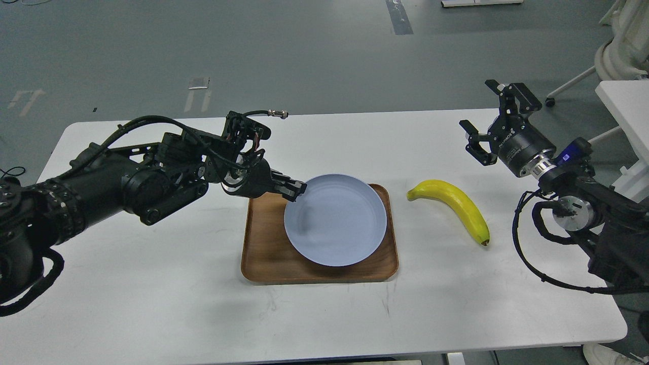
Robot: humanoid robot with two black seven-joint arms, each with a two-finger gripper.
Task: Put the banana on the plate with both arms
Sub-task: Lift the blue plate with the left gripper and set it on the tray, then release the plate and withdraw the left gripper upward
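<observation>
The banana (pixel 453 207) lies on the white table (pixel 152 284) just right of the plate (pixel 335 226), well apart from both grippers. The right gripper (pixel 489 109) hangs beyond and to the right of the banana, raised above the table, its two fingers spread wide with nothing between them. The left gripper (pixel 293 189) sits at the plate's upper-left rim, on the far side of the plate from the banana; its fingertips lie close together at the rim edge, but whether they pinch the rim or merely rest against it cannot be told.

The left arm's wrist is crowded with looped cables that hide much of its joint. Both arms are cut off at the picture's edges. The plate covers most of the wooden tray (pixel 263 253) beneath it and overhangs the tray's far edge slightly.

The banana is bright yellow and curved, its greenish stem end pointing toward the plate and its small dark tip away from it, nearer the table's front. The plate is round, shallow and pale blue, with a faint shadow on its left side.
</observation>
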